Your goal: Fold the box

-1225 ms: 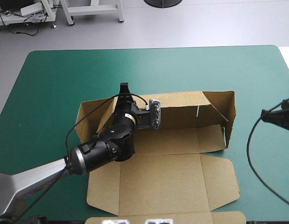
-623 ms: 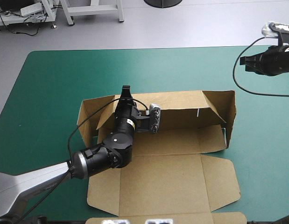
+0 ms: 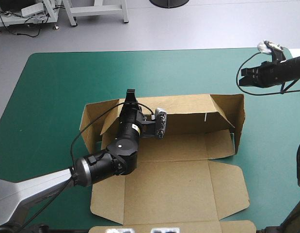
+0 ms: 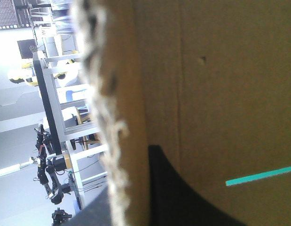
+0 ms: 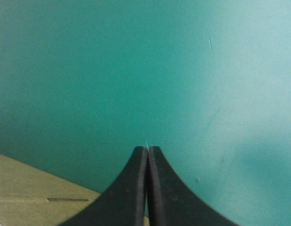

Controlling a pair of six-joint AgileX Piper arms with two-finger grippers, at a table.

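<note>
the box [image 3: 188, 145] lies mid-table on the teal-green cover [image 3: 57, 87], long axis left to right, far wall raised; my left gripper [image 3: 130, 93] is pinched onto that wall's top edge near its left end; my right gripper [image 3: 242, 78], closed and empty, hovers just beyond the far right corner, so i judge it nearer the right end wall; nothing lies between.

The brown box [image 3: 188, 184] lies partly folded: far wall raised, near flaps flat.
</note>
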